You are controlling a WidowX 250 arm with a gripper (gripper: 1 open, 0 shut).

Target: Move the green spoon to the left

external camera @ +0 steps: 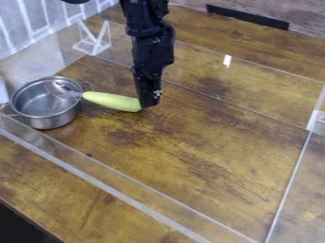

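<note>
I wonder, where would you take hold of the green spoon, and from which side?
Grip the spoon mid-handle, from straight above, closing across its width. It rests on the pot's rim, the handle thick and rounded, and its left end is over the inside of the pot, leaving little room there.

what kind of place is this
Likely a robot test bench in a lab: a wooden table fenced by clear plastic walls, a robot arm, a small pot and a spoon.
</note>
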